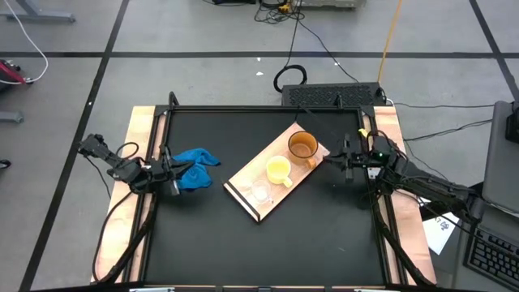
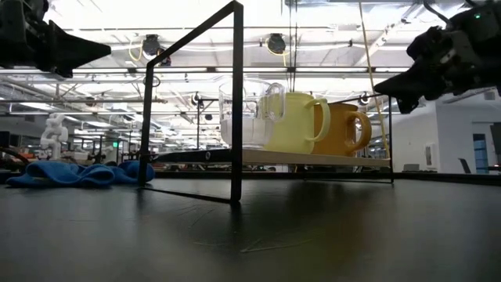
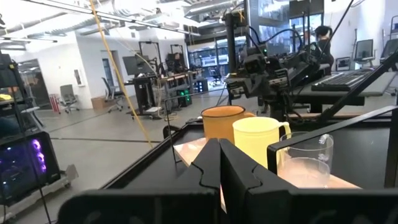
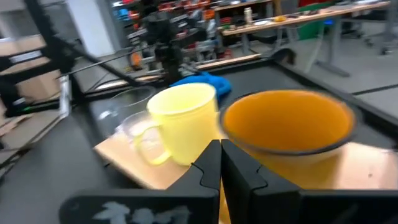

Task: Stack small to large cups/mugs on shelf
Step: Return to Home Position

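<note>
Three cups stand in a row on the light-wood shelf board (image 1: pixel 243 191), which lies slantwise in the middle of the table: the clear glass cup (image 1: pixel 260 191) at its near left end, the yellow cup (image 1: pixel 279 170) in the middle, the orange-brown cup (image 1: pixel 302 146) at the far right end. My left gripper (image 1: pixel 174 172) is shut and empty at the table's left, by the blue cloth. My right gripper (image 1: pixel 332 160) is shut and empty just right of the orange-brown cup (image 4: pixel 286 127).
A blue cloth (image 1: pixel 195 169) lies crumpled at the table's left, beside my left gripper. A black frame (image 2: pixel 236 102) of thin bars stands around the tabletop. Wooden strips (image 1: pixel 138 146) run along both sides of the table.
</note>
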`<control>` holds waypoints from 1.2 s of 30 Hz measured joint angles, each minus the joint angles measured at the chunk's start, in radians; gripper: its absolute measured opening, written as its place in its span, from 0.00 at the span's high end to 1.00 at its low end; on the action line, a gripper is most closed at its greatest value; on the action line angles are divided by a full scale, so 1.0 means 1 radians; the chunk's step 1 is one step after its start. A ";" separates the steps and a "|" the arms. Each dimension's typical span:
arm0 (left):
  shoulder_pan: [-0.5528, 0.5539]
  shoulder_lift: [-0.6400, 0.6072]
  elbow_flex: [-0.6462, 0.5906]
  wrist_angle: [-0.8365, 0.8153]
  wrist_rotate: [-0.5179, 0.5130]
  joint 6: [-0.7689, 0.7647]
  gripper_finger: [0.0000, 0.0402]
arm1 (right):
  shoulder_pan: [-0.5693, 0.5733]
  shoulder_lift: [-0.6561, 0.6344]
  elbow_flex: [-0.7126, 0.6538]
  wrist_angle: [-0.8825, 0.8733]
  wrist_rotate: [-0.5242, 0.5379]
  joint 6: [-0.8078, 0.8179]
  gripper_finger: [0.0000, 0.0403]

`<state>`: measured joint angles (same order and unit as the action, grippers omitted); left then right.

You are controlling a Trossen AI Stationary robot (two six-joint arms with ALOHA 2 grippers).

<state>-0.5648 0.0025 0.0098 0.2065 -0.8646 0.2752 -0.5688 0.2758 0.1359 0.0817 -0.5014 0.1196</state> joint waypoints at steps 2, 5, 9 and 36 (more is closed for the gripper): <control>0.000 0.000 0.000 0.000 0.000 0.000 1.00 | 0.040 -0.010 -0.023 0.007 0.001 0.002 1.00; 0.000 0.000 0.000 0.000 0.000 0.000 1.00 | 0.113 -0.024 -0.069 0.070 0.001 0.036 1.00; 0.000 0.000 0.000 0.000 0.000 -0.002 1.00 | 0.213 -0.033 -0.095 0.139 0.044 0.055 1.00; 0.043 0.172 0.001 -0.092 0.243 -0.087 1.00 | 0.691 0.023 -0.100 0.125 0.377 -0.133 1.00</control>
<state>-0.5214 0.1748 0.0105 0.1142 -0.6212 0.1882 0.1222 0.2988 0.0360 0.2063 -0.1249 -0.0135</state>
